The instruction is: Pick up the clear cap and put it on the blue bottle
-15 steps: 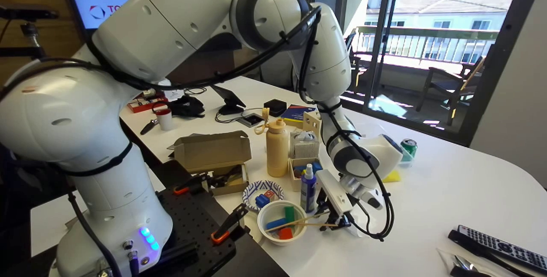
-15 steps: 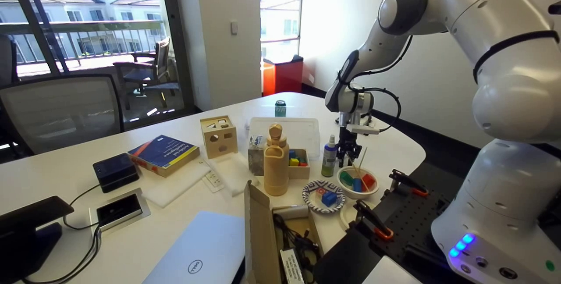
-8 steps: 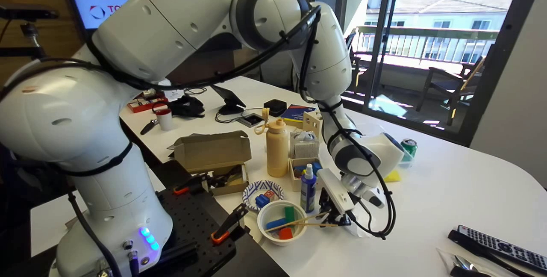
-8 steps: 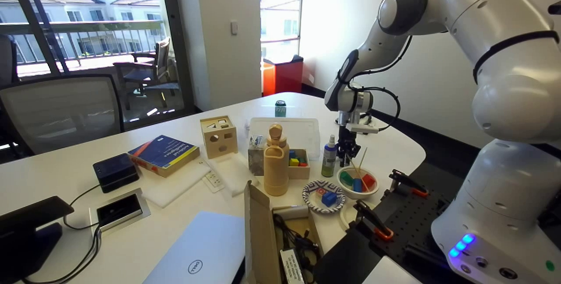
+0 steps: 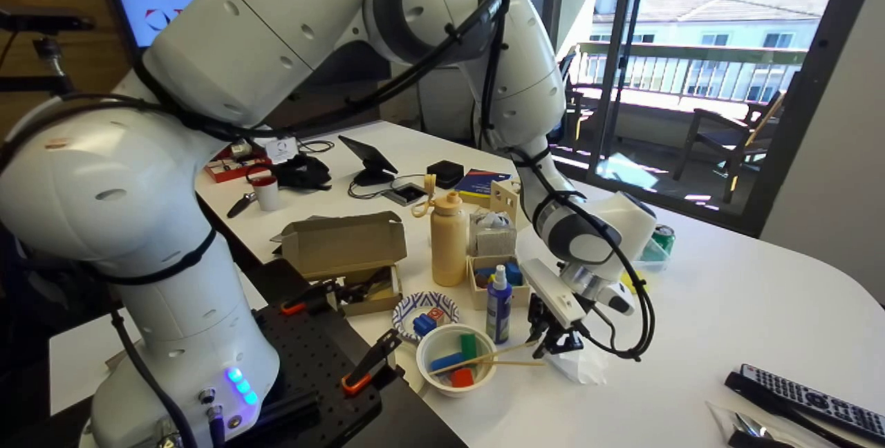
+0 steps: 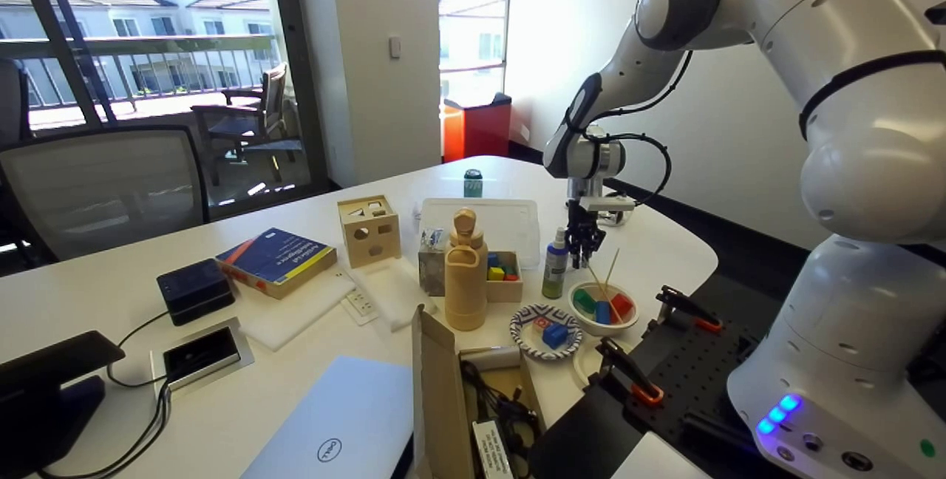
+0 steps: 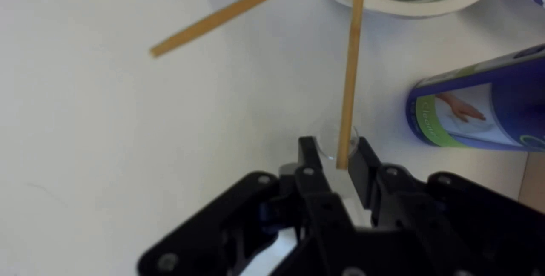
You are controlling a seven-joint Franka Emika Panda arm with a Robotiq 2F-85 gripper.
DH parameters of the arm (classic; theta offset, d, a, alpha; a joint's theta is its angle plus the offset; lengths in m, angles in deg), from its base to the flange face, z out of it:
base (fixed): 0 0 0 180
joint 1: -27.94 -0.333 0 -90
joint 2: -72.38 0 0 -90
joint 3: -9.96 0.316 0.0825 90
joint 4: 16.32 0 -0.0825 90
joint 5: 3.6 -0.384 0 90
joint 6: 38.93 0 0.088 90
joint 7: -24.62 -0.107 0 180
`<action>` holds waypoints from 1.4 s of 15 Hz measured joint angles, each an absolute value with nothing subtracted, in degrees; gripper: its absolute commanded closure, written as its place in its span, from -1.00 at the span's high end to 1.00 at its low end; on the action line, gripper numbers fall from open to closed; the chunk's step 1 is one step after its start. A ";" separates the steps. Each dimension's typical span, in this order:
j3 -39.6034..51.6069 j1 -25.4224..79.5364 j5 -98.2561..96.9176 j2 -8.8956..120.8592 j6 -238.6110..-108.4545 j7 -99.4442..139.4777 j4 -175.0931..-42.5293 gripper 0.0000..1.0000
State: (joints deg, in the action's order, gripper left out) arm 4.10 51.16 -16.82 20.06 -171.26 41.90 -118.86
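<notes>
The blue bottle [image 5: 498, 306], a slim spray bottle with a white nozzle, stands upright on the table in both exterior views [image 6: 554, 272]. Its lower body [image 7: 489, 101] shows at the right of the wrist view. My gripper [image 7: 334, 150] is closed round the clear cap [image 7: 327, 143], a small transparent round piece whose sides meet both fingertips. The cap is too small to make out in the exterior views. My gripper [image 5: 553, 348] is beside the bottle, a little above the table; in an exterior view its fingers [image 6: 580, 261] are just right of the bottle.
A white bowl [image 5: 423, 358] with coloured blocks stands close by. Two wooden sticks [image 7: 351, 67] jut from it; one end crosses in front of the cap between my fingertips. A patterned plate [image 5: 453, 303], block box [image 5: 478, 296] and tan bottle [image 5: 449, 247] stand near. Clear plastic [image 5: 584, 367] lies below.
My gripper has risen from near the tabletop over the last half second, uncovering the clear plastic below. The bottle, bowl and sticks stay in place.
</notes>
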 measured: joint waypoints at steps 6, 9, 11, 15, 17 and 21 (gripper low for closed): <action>1.42 48.60 -12.64 20.96 -177.16 37.71 -119.98 -0.88; 1.20 47.92 -12.24 22.92 -184.40 37.69 -122.65 -0.88; 1.46 47.87 -12.24 25.77 -186.83 37.69 -125.03 -0.88; 2.31 48.39 -12.24 35.45 -187.10 37.99 -131.51 -0.88; 3.16 49.13 -12.49 41.70 -185.28 39.15 -135.57 -0.88; 4.99 49.93 -15.26 54.66 -177.87 45.27 -144.82 -0.88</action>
State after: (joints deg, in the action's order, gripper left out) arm 4.99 49.93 -15.26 54.66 -177.87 45.27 -144.82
